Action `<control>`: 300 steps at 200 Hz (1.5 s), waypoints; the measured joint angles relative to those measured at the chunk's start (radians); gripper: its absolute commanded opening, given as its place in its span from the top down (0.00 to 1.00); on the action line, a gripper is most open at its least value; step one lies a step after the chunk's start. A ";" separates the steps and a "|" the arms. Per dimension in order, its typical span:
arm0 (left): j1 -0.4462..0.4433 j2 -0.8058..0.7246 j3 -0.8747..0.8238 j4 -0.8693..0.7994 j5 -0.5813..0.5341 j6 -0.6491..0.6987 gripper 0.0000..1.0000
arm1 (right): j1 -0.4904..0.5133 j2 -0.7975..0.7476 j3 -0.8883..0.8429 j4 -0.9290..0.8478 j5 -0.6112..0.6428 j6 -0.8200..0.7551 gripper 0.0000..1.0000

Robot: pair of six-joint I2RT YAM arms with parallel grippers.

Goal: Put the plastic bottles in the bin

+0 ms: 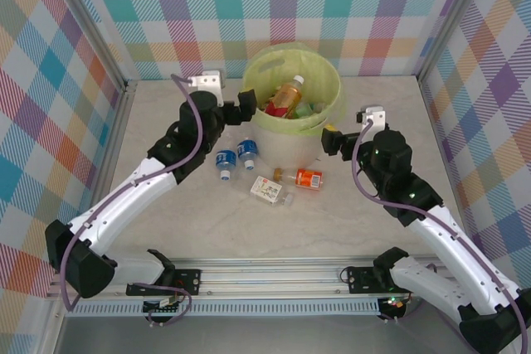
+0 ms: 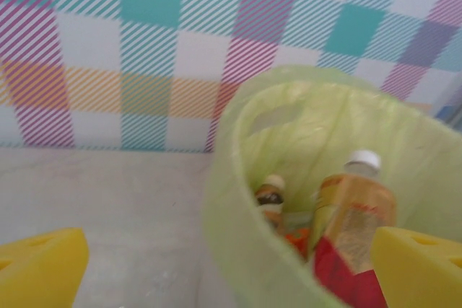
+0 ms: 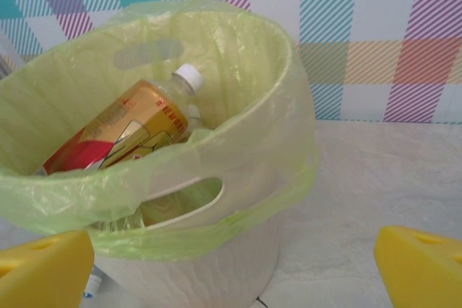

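- Left pincer (image 1: 246, 104) gapes empty at the bin (image 1: 333, 89) rim; blue bottles (image 1: 226, 160) lie just nearward, closest to this arm.
- Right pincer (image 1: 330, 140) apart too; orange bottle (image 1: 305, 178) lies crosswise nearby.

pale grey-white bin (image 3: 216, 265), yellow-green bag (image 3: 238, 55). inside, an orange-and-red bottle (image 3: 123, 128), white cap. on the beige marbled table (image 1: 249, 230), 2 blue-labelled bottles (image 1: 225, 161), 1 orange-labelled bottle (image 1: 305, 178). pastel plaid walls (image 1: 50, 80). yellow fingers (image 3: 43, 272).
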 measured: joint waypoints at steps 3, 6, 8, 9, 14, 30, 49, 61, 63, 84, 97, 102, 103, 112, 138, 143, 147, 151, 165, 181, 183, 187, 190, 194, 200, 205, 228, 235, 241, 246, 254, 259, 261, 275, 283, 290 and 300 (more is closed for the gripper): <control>0.006 -0.009 -0.013 -0.005 -0.006 -0.011 0.00 | 0.000 -0.004 -0.006 0.000 -0.011 -0.004 0.00; 0.014 -0.019 -0.029 -0.007 -0.013 -0.025 0.00 | 0.000 -0.007 -0.012 0.000 -0.023 -0.008 0.00; 0.017 -0.024 -0.036 -0.008 -0.016 -0.031 0.00 | 0.000 -0.010 -0.016 -0.002 -0.031 -0.013 0.00; 0.021 -0.030 -0.043 -0.010 -0.019 -0.037 0.00 | 0.000 -0.011 -0.019 -0.002 -0.039 -0.015 0.00; 0.033 -0.046 -0.064 -0.013 -0.028 -0.055 0.00 | 0.000 -0.016 -0.029 -0.004 -0.061 -0.023 0.00; 0.071 -0.108 -0.129 -0.025 -0.053 -0.116 0.00 | 0.000 -0.025 -0.058 -0.009 -0.155 -0.044 0.00; 0.105 -0.173 -0.180 -0.038 -0.068 -0.183 0.00 | 0.000 -0.024 -0.084 -0.011 -0.277 -0.055 0.00; 0.120 -0.196 -0.196 -0.053 -0.070 -0.222 0.00 | 0.000 -0.016 -0.099 -0.011 -0.355 -0.060 0.00; 0.121 -0.198 -0.198 -0.055 -0.070 -0.226 0.00 | 0.000 -0.013 -0.102 -0.010 -0.369 -0.061 0.00; 0.142 -0.203 -0.210 -0.088 -0.062 -0.279 0.00 | 0.008 0.039 -0.120 -0.003 -0.481 -0.069 0.00; 0.150 -0.203 -0.223 -0.105 -0.053 -0.307 0.00 | 0.028 0.082 -0.125 0.000 -0.520 -0.076 0.00; 0.153 -0.203 -0.230 -0.111 -0.049 -0.318 0.00 | 0.038 0.100 -0.125 0.002 -0.530 -0.080 0.00; 0.153 -0.203 -0.232 -0.112 -0.048 -0.320 0.00 | 0.042 0.107 -0.125 0.003 -0.533 -0.082 0.00; 0.158 -0.202 -0.246 -0.116 -0.042 -0.337 0.00 | 0.061 0.139 -0.125 0.010 -0.546 -0.092 0.00; 0.177 -0.190 -0.275 -0.127 -0.014 -0.381 0.00 | 0.118 0.237 -0.125 0.031 -0.557 -0.123 0.00; 0.181 -0.187 -0.277 -0.130 -0.009 -0.387 0.00 | 0.128 0.253 -0.125 0.034 -0.555 -0.128 0.00; 0.183 -0.186 -0.278 -0.132 -0.005 -0.391 0.00 | 0.137 0.267 -0.125 0.035 -0.551 -0.134 0.00; 0.185 -0.185 -0.280 -0.133 -0.002 -0.395 0.00 | 0.145 0.281 -0.125 0.038 -0.549 -0.138 0.00; 0.192 -0.183 -0.283 -0.135 0.008 -0.409 0.00 | 0.177 0.330 -0.125 0.040 -0.532 -0.159 0.00; 0.196 -0.179 -0.284 -0.135 0.018 -0.420 0.00 | 0.200 0.383 -0.125 0.045 -0.524 -0.175 0.00; 0.197 -0.179 -0.285 -0.135 0.018 -0.422 0.00 | 0.201 0.388 -0.125 0.047 -0.524 -0.176 0.00; 0.198 -0.179 -0.286 -0.134 0.021 -0.427 0.00 | 0.206 0.402 -0.125 0.051 -0.525 -0.176 0.00; 0.199 -0.179 -0.288 -0.134 0.021 -0.429 0.00 | 0.208 0.411 -0.125 0.055 -0.525 -0.177 0.00; 0.200 -0.179 -0.290 -0.134 0.026 -0.434 0.00 | 0.210 0.424 -0.125 0.064 -0.526 -0.177 0.00; 0.201 -0.178 -0.293 -0.134 0.028 -0.438 0.00 | 0.210 0.443 -0.125 0.081 -0.526 -0.175 0.00; 0.201 -0.177 -0.296 -0.132 0.030 -0.441 0.00 | 0.210 0.458 -0.125 0.096 -0.525 -0.175 0.01; 0.203 -0.164 -0.304 -0.131 0.046 -0.459 0.00 | 0.211 0.549 -0.114 0.142 -0.524 -0.175 0.00; 0.204 -0.159 -0.305 -0.130 0.051 -0.462 0.00 | 0.212 0.587 -0.101 0.148 -0.525 -0.175 0.00; 0.205 -0.156 -0.306 -0.130 0.054 -0.464 0.00 | 0.213 0.619 -0.089 0.154 -0.526 -0.179 0.00; 0.206 -0.156 -0.308 -0.130 0.055 -0.465 0.00 | 0.216 0.645 -0.078 0.158 -0.526 -0.181 0.00; 0.207 -0.155 -0.309 -0.131 0.058 -0.468 0.00 | 0.219 0.682 -0.061 0.164 -0.525 -0.186 0.00; 0.209 -0.155 -0.309 -0.132 0.058 -0.468 0.00 | 0.223 0.705 -0.050 0.168 -0.524 -0.190 0.00; 0.209 -0.155 -0.309 -0.131 0.059 -0.468 0.00 | 0.225 0.715 -0.045 0.169 -0.523 -0.193 0.00; 0.211 -0.155 -0.309 -0.132 0.060 -0.468 0.00 | 0.238 0.772 -0.007 0.170 -0.511 -0.219 0.00; 0.211 -0.155 -0.310 -0.132 0.060 -0.468 0.00 | 0.249 0.805 0.019 0.169 -0.498 -0.237 0.00; 0.213 -0.156 -0.312 -0.132 0.060 -0.468 0.00 | 0.258 0.828 0.039 0.169 -0.489 -0.253 0.00; 0.216 -0.158 -0.317 -0.132 0.060 -0.469 0.00 | 0.273 0.861 0.066 0.170 -0.475 -0.274 0.00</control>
